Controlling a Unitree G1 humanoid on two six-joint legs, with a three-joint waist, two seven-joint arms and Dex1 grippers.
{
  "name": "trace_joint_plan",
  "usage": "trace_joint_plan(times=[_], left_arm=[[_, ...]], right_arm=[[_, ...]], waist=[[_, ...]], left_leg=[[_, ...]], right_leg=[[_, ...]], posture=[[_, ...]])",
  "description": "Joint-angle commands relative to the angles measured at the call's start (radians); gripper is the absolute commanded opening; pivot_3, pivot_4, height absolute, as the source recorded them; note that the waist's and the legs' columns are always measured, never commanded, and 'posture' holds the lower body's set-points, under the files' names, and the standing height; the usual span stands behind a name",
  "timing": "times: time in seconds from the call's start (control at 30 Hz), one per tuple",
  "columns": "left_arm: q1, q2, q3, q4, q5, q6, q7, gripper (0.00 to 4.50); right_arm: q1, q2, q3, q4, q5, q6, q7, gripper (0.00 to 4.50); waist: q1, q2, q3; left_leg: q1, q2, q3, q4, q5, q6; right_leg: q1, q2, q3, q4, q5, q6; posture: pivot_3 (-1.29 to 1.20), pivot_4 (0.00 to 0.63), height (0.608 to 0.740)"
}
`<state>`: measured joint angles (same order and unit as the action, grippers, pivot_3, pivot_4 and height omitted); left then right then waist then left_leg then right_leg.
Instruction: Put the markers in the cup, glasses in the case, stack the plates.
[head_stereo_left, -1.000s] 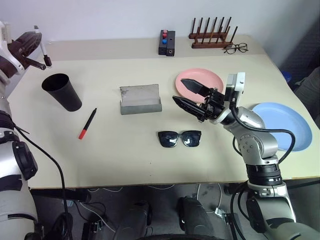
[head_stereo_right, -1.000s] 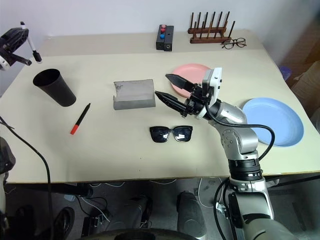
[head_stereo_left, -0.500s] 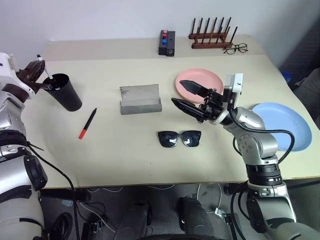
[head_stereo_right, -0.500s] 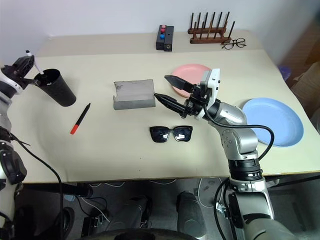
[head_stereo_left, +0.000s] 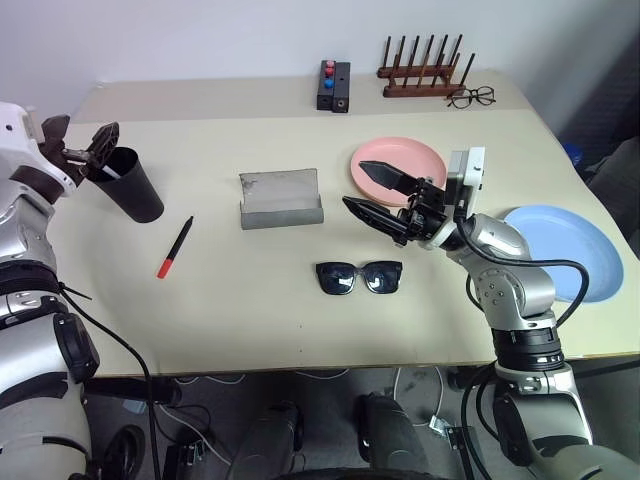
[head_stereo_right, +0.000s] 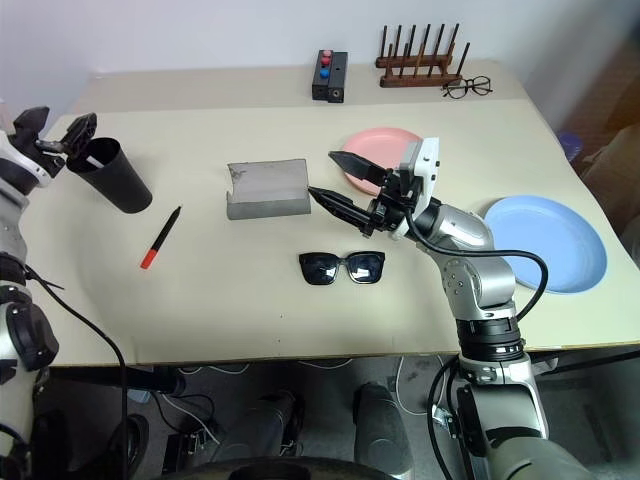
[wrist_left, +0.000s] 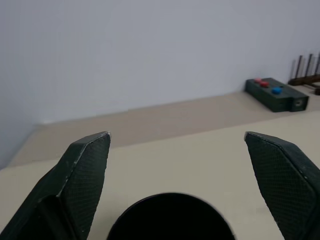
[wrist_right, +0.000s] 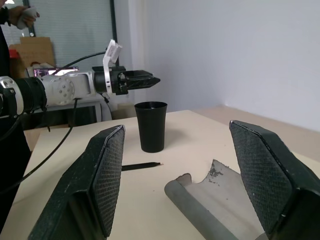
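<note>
The black cup (head_stereo_left: 128, 185) stands at the table's left, and the white end of a marker (head_stereo_left: 112, 172) shows inside its rim. My left gripper (head_stereo_left: 80, 148) hangs just over that rim, open and empty; its fingers (wrist_left: 85, 170) flank the cup (wrist_left: 170, 220). A black marker with a red end (head_stereo_left: 175, 247) lies right of the cup. The grey case (head_stereo_left: 281, 199) sits open mid-table, with the sunglasses (head_stereo_left: 359, 277) nearer me. My right gripper (head_stereo_left: 355, 183) is open and empty, hovering between the case and the pink plate (head_stereo_left: 425, 155). The blue plate (head_stereo_left: 560, 250) lies at the right.
A black box with red and blue buttons (head_stereo_left: 334, 85), a wooden rack (head_stereo_left: 425, 70) and clear wire eyeglasses (head_stereo_left: 472, 97) sit along the far edge. A person (wrist_right: 10, 15) stands beyond the table's left end.
My left gripper came down to the cup's rim with a white marker and opened; the marker now sits in the cup. The right arm stayed still.
</note>
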<state>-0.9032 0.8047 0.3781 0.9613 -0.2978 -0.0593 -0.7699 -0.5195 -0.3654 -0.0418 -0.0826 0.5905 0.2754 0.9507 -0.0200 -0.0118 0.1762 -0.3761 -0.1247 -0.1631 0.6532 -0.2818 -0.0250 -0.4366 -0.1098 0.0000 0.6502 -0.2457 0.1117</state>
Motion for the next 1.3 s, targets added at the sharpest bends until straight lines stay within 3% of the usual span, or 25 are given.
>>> trace_joint_plan(times=[0.03, 0.13, 0.27, 0.33, 0.47, 0.53, 0.8, 0.9, 1.07, 1.3], left_arm=[[0.006, 0.020, -0.024, -0.165, -0.027, 0.116, -0.050, 4.46], [0.033, 0.024, -0.053, -0.280, -0.031, 0.237, -0.066, 4.46], [0.090, 0.024, -0.154, -0.559, -0.042, 0.580, -0.049, 4.46], [0.131, 0.015, -0.192, -0.678, -0.044, 0.660, -0.047, 4.46], [0.161, -0.008, -0.259, -0.840, 0.028, 0.863, 0.113, 4.46], [0.174, -0.027, -0.272, -0.875, 0.001, 0.947, 0.115, 4.46], [0.146, -0.073, -0.278, -0.853, -0.001, 1.312, 0.240, 4.46], [0.156, -0.057, -0.292, -0.844, 0.008, 1.358, 0.251, 4.46], [0.145, -0.048, -0.279, -0.783, 0.016, 1.380, 0.271, 4.46], [0.100, -0.112, -0.242, -0.641, 0.033, 1.286, 0.338, 4.46]], right_arm=[[-0.010, -0.001, -0.010, -0.012, -0.005, -0.032, 0.004, 3.40], [-0.011, -0.005, -0.011, -0.008, -0.011, -0.039, 0.006, 3.40], [-0.007, -0.020, -0.009, -0.007, -0.013, -0.047, 0.033, 3.40], [-0.008, -0.018, -0.010, 0.001, -0.017, -0.053, 0.035, 3.40], [-0.012, -0.004, -0.004, 0.004, -0.022, -0.059, 0.031, 3.40], [-0.007, 0.002, 0.000, -0.001, -0.024, -0.060, 0.026, 3.40], [0.018, -0.006, -0.001, -0.016, -0.026, -0.058, 0.022, 3.40], [0.024, -0.006, 0.002, -0.023, -0.026, -0.055, 0.019, 3.40], [0.031, -0.006, 0.011, -0.020, -0.031, -0.060, 0.023, 3.40], [0.024, 0.003, 0.016, -0.011, -0.033, -0.067, 0.019, 3.40]], waist=[[0.000, 0.000, 0.000], [0.000, 0.000, 0.000], [-0.001, 0.000, 0.000], [-0.001, 0.000, 0.000], [0.000, 0.000, 0.000], [-0.001, 0.000, 0.000], [0.003, 0.000, 0.000], [0.001, 0.000, 0.000], [0.003, 0.000, 0.000], [0.007, 0.000, 0.000]], left_leg=[[0.000, 0.000, 0.000, 0.000, 0.000, 0.000], [0.000, 0.000, 0.000, 0.000, 0.000, 0.000], [0.000, 0.000, 0.000, 0.000, 0.000, 0.000], [0.000, 0.000, 0.000, 0.000, 0.000, 0.000], [0.000, 0.000, 0.000, 0.000, 0.000, 0.000], [0.000, 0.001, 0.000, 0.000, 0.000, 0.000], [0.001, 0.000, 0.000, 0.000, 0.000, 0.000], [0.001, 0.000, 0.000, 0.000, 0.000, 0.000], [0.001, 0.000, 0.000, -0.001, 0.000, 0.000], [0.001, 0.000, 0.000, 0.000, 0.000, 0.000]], right_leg=[[0.000, 0.000, 0.000, 0.000, 0.000, 0.000], [0.000, 0.000, 0.000, 0.000, 0.000, 0.000], [0.000, 0.000, 0.000, 0.000, 0.000, 0.000], [0.000, 0.000, 0.000, 0.000, 0.000, 0.000], [0.000, 0.001, 0.001, 0.000, 0.000, 0.000], [0.000, 0.001, 0.001, 0.000, 0.000, 0.000], [0.000, 0.001, 0.001, 0.000, 0.000, 0.000], [0.000, 0.001, 0.001, 0.000, 0.000, 0.000], [0.000, 0.001, 0.001, 0.000, 0.000, 0.000], [0.001, 0.001, 0.001, 0.000, 0.000, 0.000]], posture=[[0.00, 0.150, 0.740], [0.00, 0.150, 0.740], [0.00, 0.150, 0.740], [0.00, 0.150, 0.740], [0.00, 0.150, 0.740], [0.00, 0.150, 0.740], [0.00, 0.150, 0.740], [0.00, 0.150, 0.740], [0.00, 0.150, 0.740], [0.00, 0.150, 0.740]])
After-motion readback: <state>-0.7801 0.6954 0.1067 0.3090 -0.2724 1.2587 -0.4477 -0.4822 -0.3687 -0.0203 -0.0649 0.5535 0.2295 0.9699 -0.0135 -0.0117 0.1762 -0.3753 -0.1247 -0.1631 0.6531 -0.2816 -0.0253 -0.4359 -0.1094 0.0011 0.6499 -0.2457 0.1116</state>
